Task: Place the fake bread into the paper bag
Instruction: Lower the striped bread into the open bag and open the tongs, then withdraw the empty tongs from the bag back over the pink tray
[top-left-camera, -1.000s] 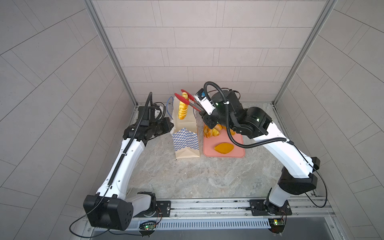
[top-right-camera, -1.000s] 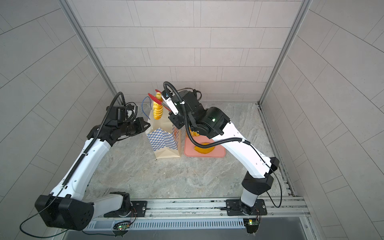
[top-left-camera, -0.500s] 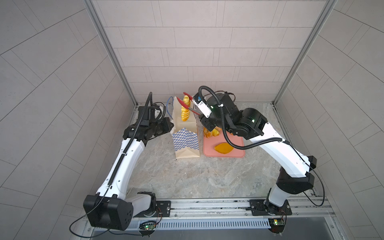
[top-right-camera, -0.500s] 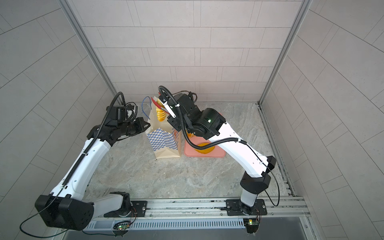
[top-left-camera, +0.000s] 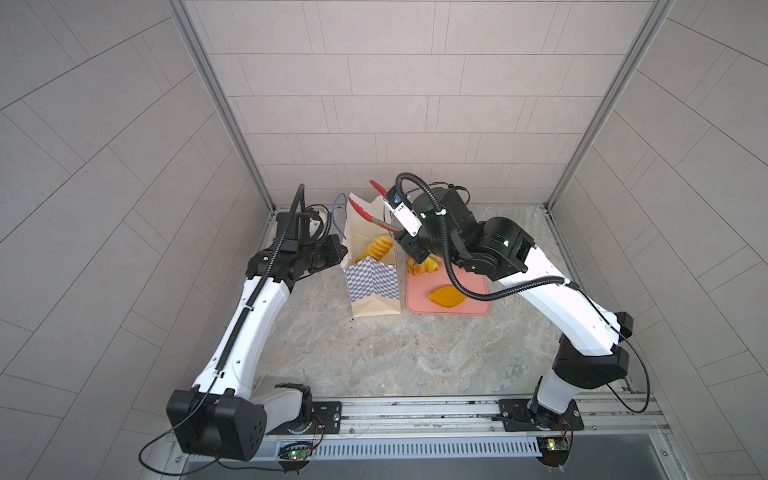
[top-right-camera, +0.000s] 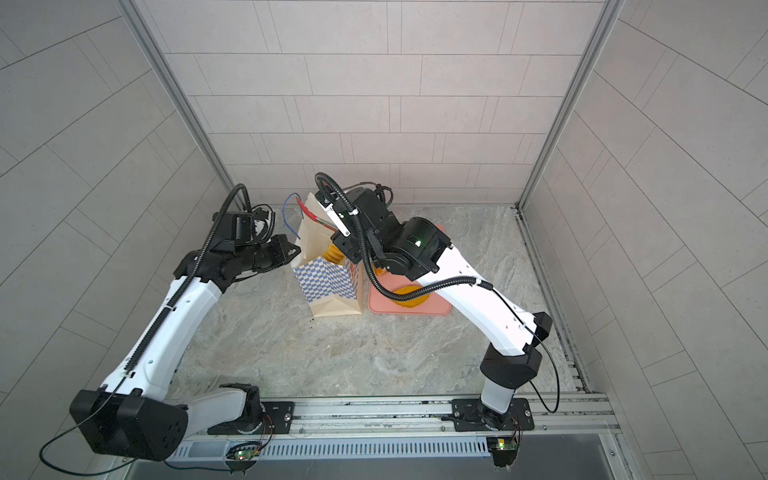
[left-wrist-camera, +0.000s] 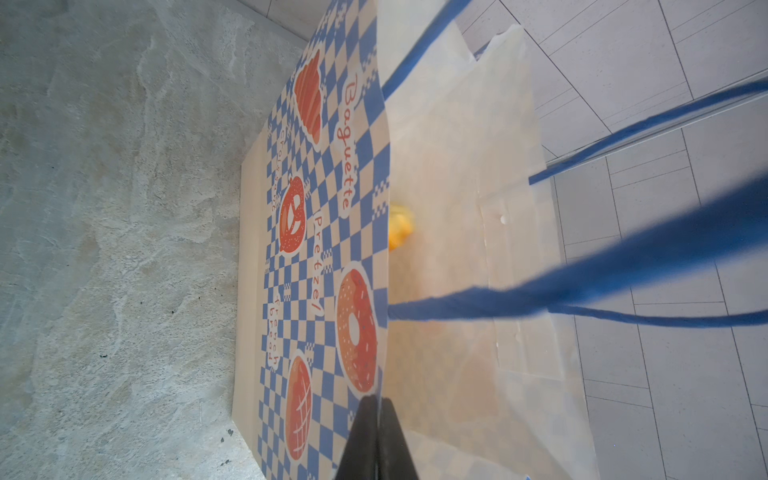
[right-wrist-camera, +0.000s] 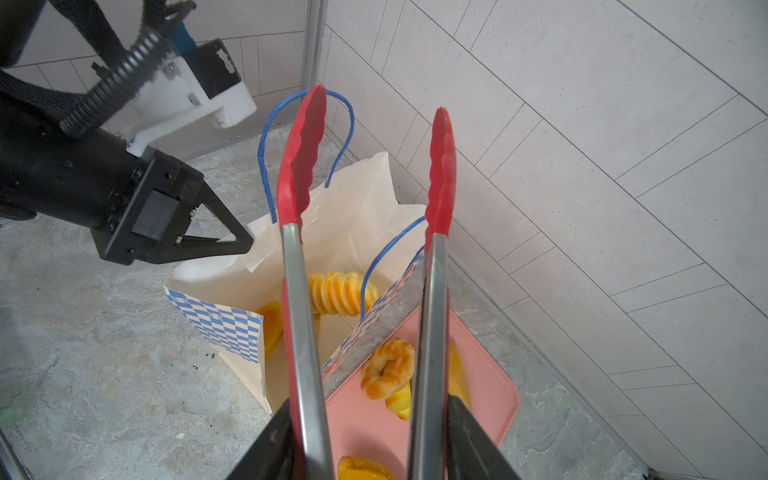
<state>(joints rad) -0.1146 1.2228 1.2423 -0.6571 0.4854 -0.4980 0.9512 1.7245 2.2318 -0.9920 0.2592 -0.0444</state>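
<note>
– Right gripper (right-wrist-camera: 370, 451) first: its jaws press on the two steel arms of the red tongs (right-wrist-camera: 297, 291). The tongs stand spread and empty above the mouth of the paper bag (right-wrist-camera: 216, 320). And the other one?

– Left gripper (left-wrist-camera: 376, 405) is pinched tight on the bag's rim, on the wall facing the left edge of the tabletop (top-left-camera: 374, 357), holding the mouth wide.

– So how far along is it?

– Partway, I'd judge, with more of the fake bread (top-left-camera: 446, 295) outside than in. Inside the bag a ridged spiral piece (right-wrist-camera: 336, 293) leans high up near the mouth, and another yellow piece (right-wrist-camera: 270, 328) sits lower beside it. Whether more lies deeper, I cannot tell.

– What's left?

– On the pink tray (right-wrist-camera: 492, 399) I see a twisted ring (right-wrist-camera: 388, 368) with a small piece (right-wrist-camera: 401, 405) against it. A long one (right-wrist-camera: 459, 365) is half hidden behind a tong arm, and a rounded loaf (right-wrist-camera: 361, 469) lies towards the tabletop's front edge.

– Where does the bag stand?

– Upright near the tabletop's far edge, about midway along it. The tray is just beside it, on the side of the right edge.

– And how do they look?

– Bread is glossy golden-yellow, browner along the ridges, plainly moulded. The bag is thin cream paper with blue-and-white checks, orange pastry pictures and blue cord handles (right-wrist-camera: 266, 141). Light glows through its upper wall in the left wrist view.
</note>
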